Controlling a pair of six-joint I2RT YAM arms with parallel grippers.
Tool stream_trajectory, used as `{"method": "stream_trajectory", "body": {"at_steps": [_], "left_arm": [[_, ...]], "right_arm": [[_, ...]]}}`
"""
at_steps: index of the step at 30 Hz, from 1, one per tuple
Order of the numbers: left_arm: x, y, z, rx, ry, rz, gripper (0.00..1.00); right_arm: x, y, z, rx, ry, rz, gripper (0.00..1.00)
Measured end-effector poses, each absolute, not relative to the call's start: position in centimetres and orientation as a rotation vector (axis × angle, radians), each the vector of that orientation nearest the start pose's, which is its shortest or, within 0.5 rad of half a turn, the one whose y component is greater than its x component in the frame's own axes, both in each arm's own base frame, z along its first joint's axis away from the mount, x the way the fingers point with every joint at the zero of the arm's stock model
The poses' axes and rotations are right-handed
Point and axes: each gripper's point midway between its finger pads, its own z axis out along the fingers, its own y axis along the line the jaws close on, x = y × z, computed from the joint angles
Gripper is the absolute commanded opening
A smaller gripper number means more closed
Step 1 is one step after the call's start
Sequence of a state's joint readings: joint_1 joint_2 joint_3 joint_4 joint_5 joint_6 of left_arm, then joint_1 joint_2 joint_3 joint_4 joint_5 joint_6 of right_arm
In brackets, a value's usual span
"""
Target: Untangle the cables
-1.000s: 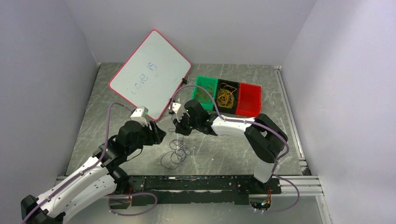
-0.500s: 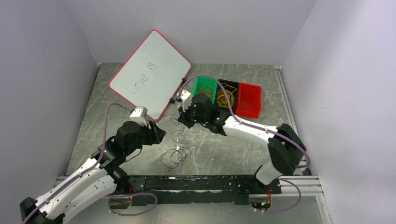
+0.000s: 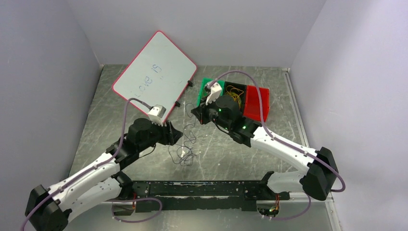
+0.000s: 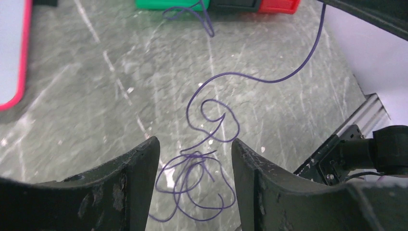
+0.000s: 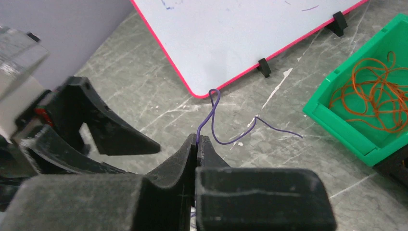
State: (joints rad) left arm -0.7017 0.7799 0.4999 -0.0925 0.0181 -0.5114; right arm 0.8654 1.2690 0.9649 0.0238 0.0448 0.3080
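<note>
The cables are thin purple wire, knotted into a small bunch of loops [image 3: 183, 155] on the grey table. My left gripper [image 3: 176, 136] hovers just over and left of that bunch, open, with the loops [image 4: 193, 180] lying below its fingers and nothing gripped. My right gripper [image 3: 197, 111] is raised near the green bin and shut on one purple strand [image 5: 213, 113] that sticks out past its tips [image 5: 198, 140]. That strand [image 4: 269, 80] stretches from the bunch up and to the right towards the right arm.
A pink-edged whiteboard [image 3: 154, 74] leans at the back left. At the back right stand a green bin [image 3: 206, 85] with orange loops [image 5: 373, 91], a black bin with yellow loops [image 3: 234, 95], and a red bin [image 3: 258, 103]. A metal rail [image 3: 211, 187] runs along the near edge.
My right gripper shut on a purple strand and moved back and right towards the bins, drawing it out of the bunch. The left arm reached forward and right over the bunch.
</note>
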Motion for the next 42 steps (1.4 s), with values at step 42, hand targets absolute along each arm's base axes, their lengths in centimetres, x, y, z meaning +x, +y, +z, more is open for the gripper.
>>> {"method": "stream_trajectory", "body": {"at_steps": [42], "left_arm": [[22.5,-29.7,6.2,0.382,2.081,-0.975,0.33]], "right_arm": [[23.9,31.9,37.3,-0.306,1.63,1.094,0.0]]}}
